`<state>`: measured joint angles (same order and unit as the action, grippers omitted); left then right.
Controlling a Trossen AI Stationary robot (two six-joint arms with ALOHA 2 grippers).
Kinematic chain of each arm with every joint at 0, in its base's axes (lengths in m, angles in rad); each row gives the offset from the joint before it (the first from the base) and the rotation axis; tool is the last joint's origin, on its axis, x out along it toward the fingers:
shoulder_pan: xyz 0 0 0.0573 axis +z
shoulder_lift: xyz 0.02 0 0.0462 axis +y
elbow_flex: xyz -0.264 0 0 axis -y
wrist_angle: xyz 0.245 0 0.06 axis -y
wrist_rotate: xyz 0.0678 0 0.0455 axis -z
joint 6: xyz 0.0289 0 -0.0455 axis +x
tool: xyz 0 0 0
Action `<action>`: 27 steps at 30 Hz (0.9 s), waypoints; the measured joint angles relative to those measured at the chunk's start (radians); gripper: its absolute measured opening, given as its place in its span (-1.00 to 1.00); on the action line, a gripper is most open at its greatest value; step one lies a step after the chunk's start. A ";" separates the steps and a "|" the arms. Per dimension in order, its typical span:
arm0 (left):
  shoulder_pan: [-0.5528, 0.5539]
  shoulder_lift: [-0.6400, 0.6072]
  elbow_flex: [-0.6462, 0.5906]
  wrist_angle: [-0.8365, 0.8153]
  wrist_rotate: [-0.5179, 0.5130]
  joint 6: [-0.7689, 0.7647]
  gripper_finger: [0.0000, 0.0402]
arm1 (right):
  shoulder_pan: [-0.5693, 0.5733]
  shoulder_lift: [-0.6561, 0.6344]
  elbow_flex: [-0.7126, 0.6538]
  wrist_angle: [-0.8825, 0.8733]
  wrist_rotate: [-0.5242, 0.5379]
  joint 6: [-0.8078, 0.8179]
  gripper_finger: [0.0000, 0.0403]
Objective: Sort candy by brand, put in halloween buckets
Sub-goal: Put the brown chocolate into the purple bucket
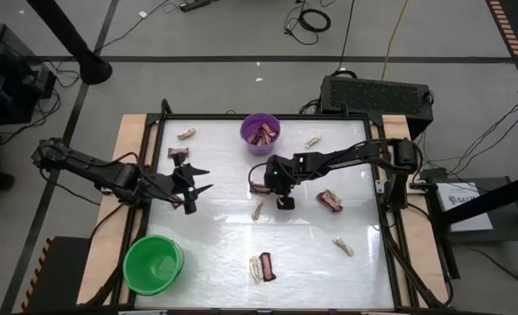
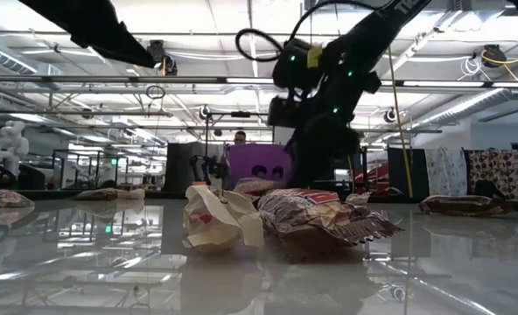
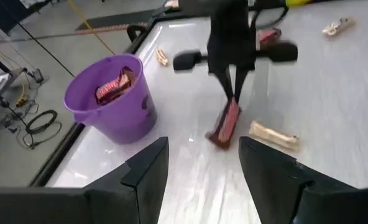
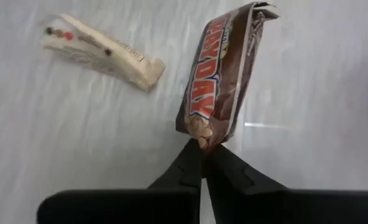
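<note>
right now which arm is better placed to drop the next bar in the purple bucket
Right. Its hand is shut on a brown bar, close to the purple bucket. The left hand is open and holds nothing, farther off.

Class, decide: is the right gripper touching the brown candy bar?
Touching. The right wrist view shows the right gripper pinching the brown candy bar by its end.

- Right gripper [image 4: 204,163]: fingertips are covering the pinched end of the brown bar [image 4: 220,81].
- Purple bucket [image 2: 259,166]: the right arm and foreground wrappers are partly hiding it in the low view.
- Green bucket [image 1: 153,264]: contents, if any, are showing too small to tell.
- Person [image 2: 239,137]: only the head is showing above the bucket.
</note>
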<state>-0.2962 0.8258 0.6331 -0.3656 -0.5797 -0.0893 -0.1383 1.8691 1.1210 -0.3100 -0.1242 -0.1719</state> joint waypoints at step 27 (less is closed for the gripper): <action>0.001 0.163 -0.001 -0.335 0.031 -0.320 0.01 | -0.291 -0.240 0.001 0.346 0.159 0.032 -1.00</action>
<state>-0.2951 0.9891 0.6319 -0.7010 -0.5488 -0.4091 -0.4291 1.6291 1.1222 0.0362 0.0346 -0.1403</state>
